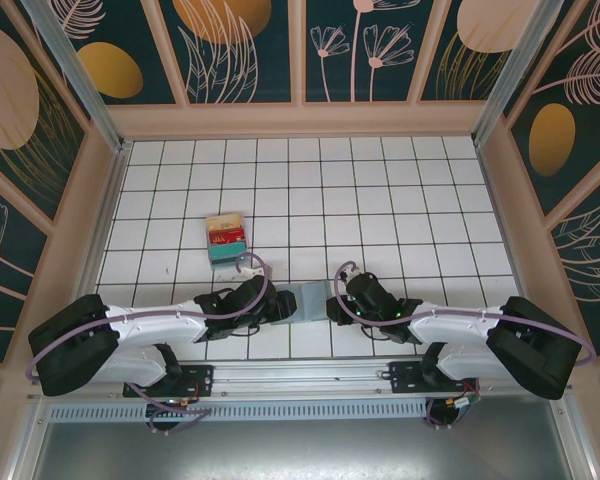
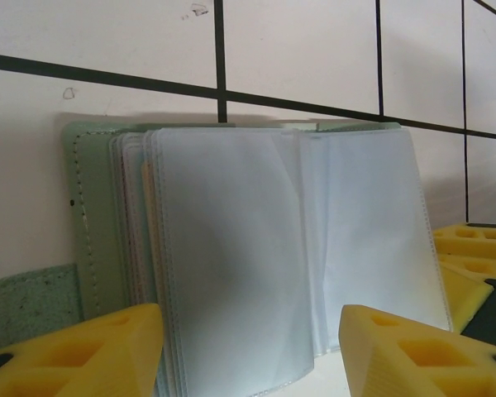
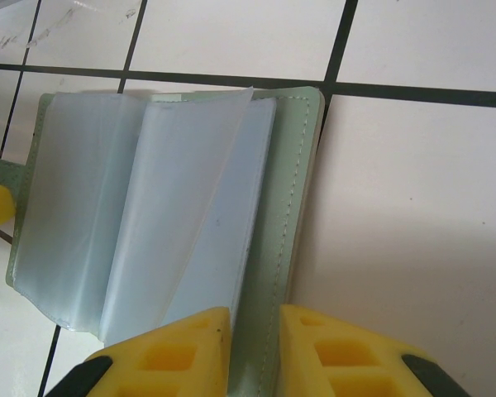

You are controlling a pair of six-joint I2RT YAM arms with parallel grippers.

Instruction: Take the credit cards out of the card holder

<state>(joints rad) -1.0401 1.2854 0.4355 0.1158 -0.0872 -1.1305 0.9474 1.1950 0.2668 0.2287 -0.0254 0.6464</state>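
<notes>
Card holder pinned open near the arms, with cards tucked among its sleeves.

The credit cards (image 2: 148,223) show as a thin pale orange edge between the left-hand clear sleeves (image 2: 231,248) of the grey-green card holder (image 3: 293,207), which lies open on the tiled table (image 1: 400,200) between the two arms. Such cards are probably light, stiff and slick, and the film around them is floppy. A pinch likely belongs on an exposed card edge at a sleeve mouth, not on the plastic. The right gripper (image 3: 255,324) is clamped on the holder's soft stitched cover, anchoring it. The left gripper (image 2: 252,331) has its jaws apart astride the sleeves' lower edge and holds nothing. A stack of tan, red and teal cards (image 1: 226,238) lies well apart.
</notes>
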